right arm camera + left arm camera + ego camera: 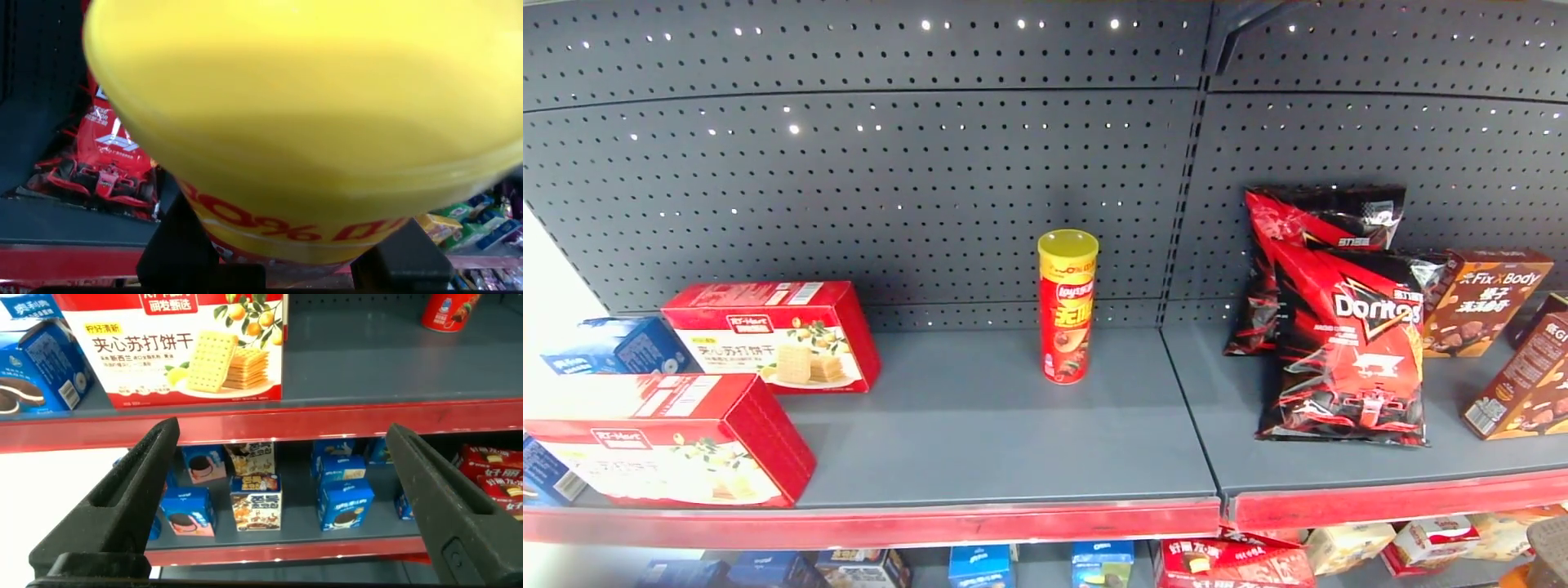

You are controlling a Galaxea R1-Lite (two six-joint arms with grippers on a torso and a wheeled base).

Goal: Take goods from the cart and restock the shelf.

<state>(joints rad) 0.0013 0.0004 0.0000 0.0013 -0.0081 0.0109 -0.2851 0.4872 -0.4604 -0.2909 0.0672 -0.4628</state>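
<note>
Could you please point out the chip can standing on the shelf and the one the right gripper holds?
standing chip can (1066, 327), head view, red body.
held chip can (302, 106), right wrist view, yellow lid.

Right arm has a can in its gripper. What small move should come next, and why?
Probably carry the yellow-lidded can, clamped in the right gripper, up and in over the shelf, toward the bare patch beside the standing can. The right wrist view shows the held can out in front of the shelf near the chip bag, not yet set down.
</note>
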